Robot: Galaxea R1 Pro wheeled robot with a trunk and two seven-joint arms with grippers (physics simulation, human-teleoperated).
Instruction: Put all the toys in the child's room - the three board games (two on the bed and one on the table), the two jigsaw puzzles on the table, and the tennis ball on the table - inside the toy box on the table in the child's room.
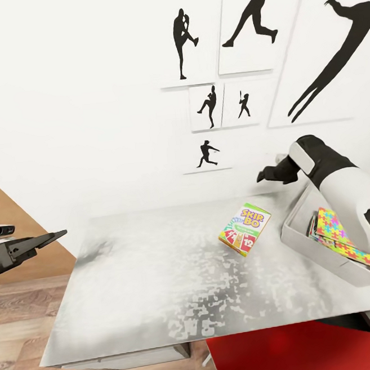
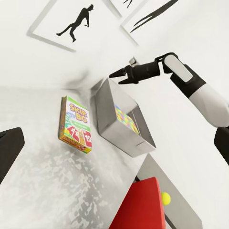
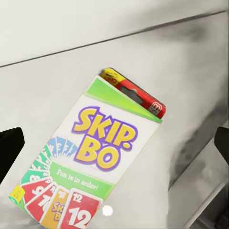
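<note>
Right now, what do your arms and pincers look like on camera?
The right arm has glossy white shells with black joints and a black forearm, ending in a black two-fingered right pincer. The left pincer is matte black and tapered, behind a small white module.

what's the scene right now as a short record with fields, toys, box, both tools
skip-bo box: flat on the table, outside the toy box
toy box contents: jigsaw puzzle and other flat items I cannot identify
tennis ball: on a grey surface beside a red object
right tool: empty, open, above the table near the toy box
left tool: empty, off the table's left edge
</note>
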